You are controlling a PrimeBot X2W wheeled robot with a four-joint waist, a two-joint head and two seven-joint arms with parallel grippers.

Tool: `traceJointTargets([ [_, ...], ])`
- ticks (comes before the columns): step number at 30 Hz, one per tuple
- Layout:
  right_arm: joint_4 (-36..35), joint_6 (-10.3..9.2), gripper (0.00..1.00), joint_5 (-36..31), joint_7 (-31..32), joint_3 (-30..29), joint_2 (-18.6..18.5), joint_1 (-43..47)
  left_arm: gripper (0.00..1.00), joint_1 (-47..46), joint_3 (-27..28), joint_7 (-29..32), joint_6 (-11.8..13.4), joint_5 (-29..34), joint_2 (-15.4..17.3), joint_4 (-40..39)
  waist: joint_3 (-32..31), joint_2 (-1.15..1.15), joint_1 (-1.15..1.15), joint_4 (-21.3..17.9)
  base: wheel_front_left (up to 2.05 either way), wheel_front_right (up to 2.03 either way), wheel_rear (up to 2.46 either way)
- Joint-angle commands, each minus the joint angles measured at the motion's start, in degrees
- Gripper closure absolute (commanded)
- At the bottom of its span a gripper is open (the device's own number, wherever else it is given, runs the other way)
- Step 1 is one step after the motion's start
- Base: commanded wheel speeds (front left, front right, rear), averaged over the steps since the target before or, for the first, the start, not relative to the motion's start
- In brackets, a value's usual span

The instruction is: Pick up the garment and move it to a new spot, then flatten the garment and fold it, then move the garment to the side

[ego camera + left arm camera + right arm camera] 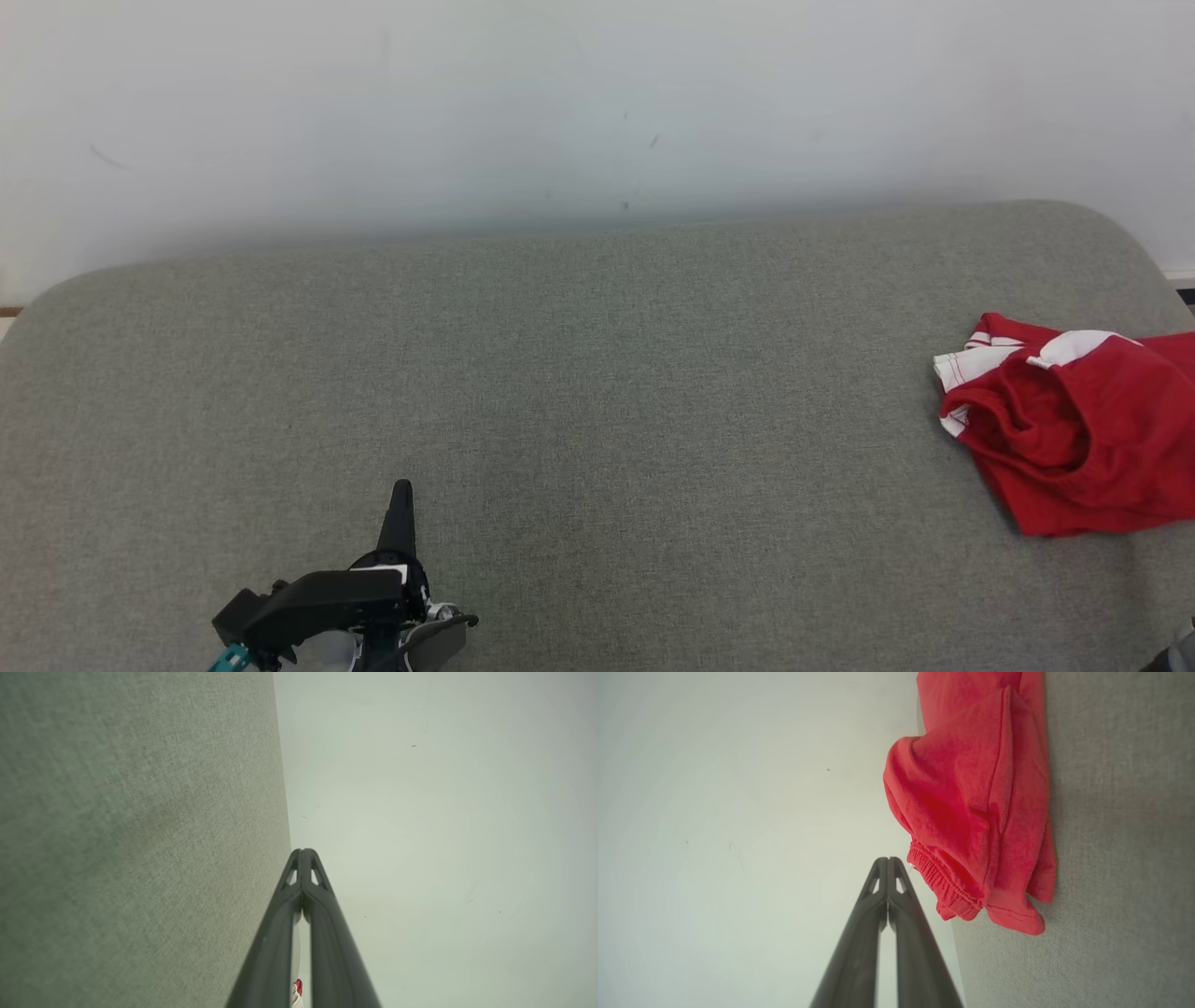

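Cushion (597,373); garment waistband (941,882), right wrist view

Cropped at the head view's right edge: part of the red garment (1074,439). Cut by its bottom edge: the left end effector (402,490) body. Between that end effector's fingers, left wrist view: a red-and-white scrap (297,988), too small to identify. Lost past the right wrist view's top: more garment. Lower right corner, head view: a grey sliver (1184,653), unidentifiable.
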Motion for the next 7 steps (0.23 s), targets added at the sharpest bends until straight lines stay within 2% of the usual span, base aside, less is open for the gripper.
traceJointTargets([
  [1, 0.09, 0.02, 1.00, -0.26, 0.04, -0.08, 0.14, -0.28, 1.00, -0.35, -0.02, -0.19, -0.23, -0.27, 0.06, 0.15, 0.00, 0.00, 0.00, 0.00, 0.00, 0.00, 0.00],
  [7, 0.09, 0.02, 1.00, -0.22, 0.08, -0.12, 0.16, -0.30, 1.00, -0.35, -0.02, -0.19, -0.23, -0.27, 0.06, 0.14, 0.00, 0.00, 0.00, 0.00, 0.00, 0.00, 0.00],
])
